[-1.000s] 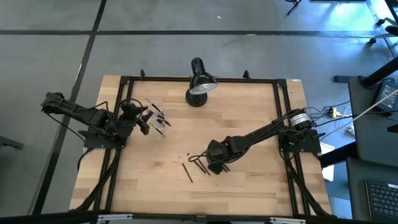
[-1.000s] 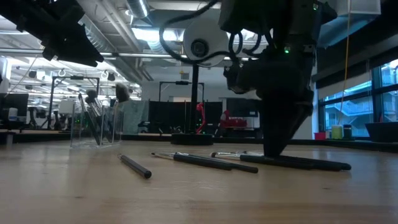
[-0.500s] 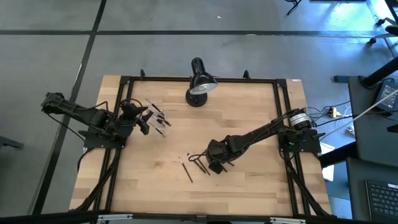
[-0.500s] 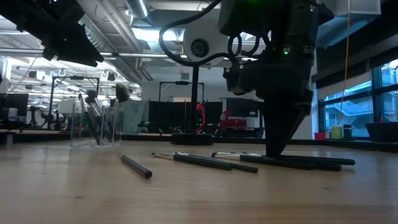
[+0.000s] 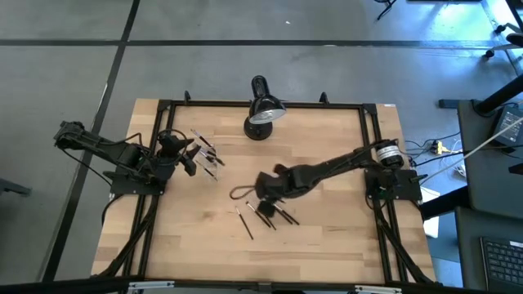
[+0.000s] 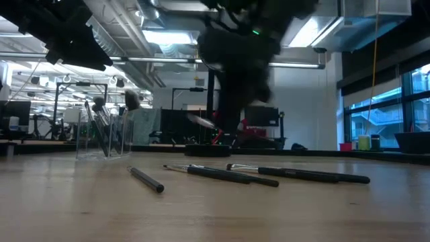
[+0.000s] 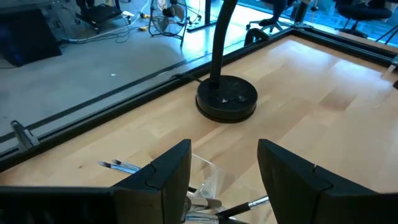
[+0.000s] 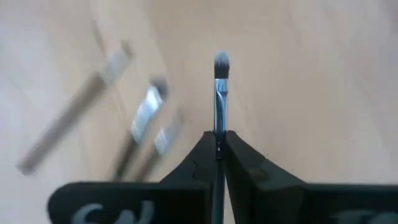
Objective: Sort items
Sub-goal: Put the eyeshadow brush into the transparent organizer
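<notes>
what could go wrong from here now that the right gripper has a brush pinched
1. The right gripper holds the brush only near its bristle end, with the handle running back between the fingers, so it might pivot or slip during the carry.
2. The clear cup is already crowded with brushes, so the new one may catch on them or bounce out.
3. The left gripper hovers open right above the cup, so the arms may collide there.

Loose brushes (image 8: 134,121) blurred; right pincer (image 6: 232,87) smeared.
</notes>
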Controlling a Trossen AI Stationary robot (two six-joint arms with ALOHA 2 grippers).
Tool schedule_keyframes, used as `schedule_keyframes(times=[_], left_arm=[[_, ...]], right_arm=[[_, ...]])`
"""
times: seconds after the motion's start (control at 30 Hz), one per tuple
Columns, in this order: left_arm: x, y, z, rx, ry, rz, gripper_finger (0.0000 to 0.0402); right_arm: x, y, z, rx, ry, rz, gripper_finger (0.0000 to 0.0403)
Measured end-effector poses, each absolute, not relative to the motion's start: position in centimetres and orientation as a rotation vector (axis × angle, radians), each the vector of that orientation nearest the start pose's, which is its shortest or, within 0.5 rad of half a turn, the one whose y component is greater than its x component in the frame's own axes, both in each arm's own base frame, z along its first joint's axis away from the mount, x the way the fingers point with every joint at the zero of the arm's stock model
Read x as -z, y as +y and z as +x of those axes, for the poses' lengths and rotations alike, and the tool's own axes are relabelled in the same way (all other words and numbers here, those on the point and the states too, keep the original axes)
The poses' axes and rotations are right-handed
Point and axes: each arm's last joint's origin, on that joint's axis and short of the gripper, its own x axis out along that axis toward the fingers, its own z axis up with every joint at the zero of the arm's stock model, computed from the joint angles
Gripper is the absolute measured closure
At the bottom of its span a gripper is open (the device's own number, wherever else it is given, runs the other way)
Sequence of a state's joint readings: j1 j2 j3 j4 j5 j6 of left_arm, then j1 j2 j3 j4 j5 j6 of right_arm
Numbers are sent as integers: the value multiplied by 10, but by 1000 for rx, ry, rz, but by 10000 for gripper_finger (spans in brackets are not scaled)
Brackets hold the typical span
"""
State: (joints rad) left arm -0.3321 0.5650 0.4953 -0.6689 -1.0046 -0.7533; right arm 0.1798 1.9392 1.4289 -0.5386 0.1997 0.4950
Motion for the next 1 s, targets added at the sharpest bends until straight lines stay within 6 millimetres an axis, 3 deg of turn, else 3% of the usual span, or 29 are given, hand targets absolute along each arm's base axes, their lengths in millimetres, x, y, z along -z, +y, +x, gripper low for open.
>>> schedule_keyframes(times=[0.2, 0.33, 0.47, 0.77, 1.0], left_arm=[[-234, -12, 110, -804, 300, -203, 222], [-247, -11, 110, -818, 258, -185, 222], [-258, -11, 110, -833, 232, -167, 222], [-266, -12, 110, -923, 146, -89, 222], [-278, -26, 112, -917, 85, 16, 222]], right_arm=[[-233, 46, 439, 124, 589, 197, 380], [-231, 35, 459, 81, 403, 163, 379], [-224, 22, 471, 153, 283, 119, 379], [-214, -15, 489, 236, 130, 139, 378], [-229, -20, 514, 160, 95, 157, 378]])
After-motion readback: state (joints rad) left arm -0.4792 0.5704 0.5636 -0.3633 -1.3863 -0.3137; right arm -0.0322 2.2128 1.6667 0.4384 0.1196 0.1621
